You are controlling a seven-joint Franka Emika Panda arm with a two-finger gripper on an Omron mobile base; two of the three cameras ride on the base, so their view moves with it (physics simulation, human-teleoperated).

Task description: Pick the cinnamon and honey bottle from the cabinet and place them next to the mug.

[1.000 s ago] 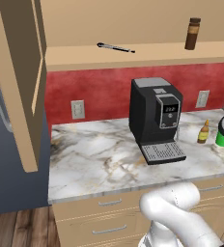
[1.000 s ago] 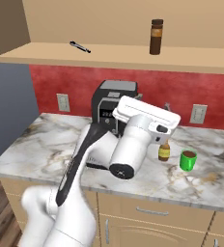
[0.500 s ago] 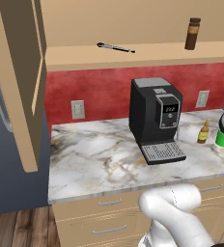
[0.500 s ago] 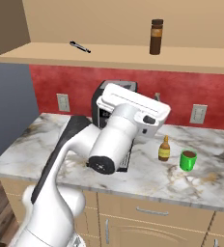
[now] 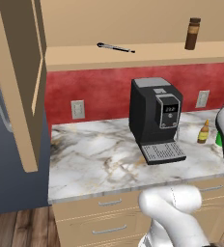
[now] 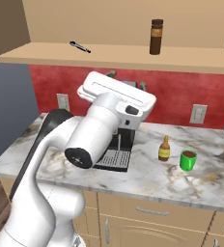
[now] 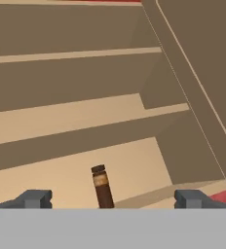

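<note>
- Reaching up toward the cabinet (image 6: 109, 55), the gripper (image 7: 112, 199) has its fingers spread wide apart with nothing between them, framing the cinnamon (image 7: 102, 187), probably to close on it next.
- The cinnamon (image 6: 156, 36), a slim brown cylinder with a flat cap, stands upright on the smooth tan wooden shelf.
- The honey bottle (image 6: 164, 148), amber with a pointed nozzle, already stands on the marbled counter (image 6: 147, 181) just beside the glossy green mug (image 6: 187, 159).
</note>
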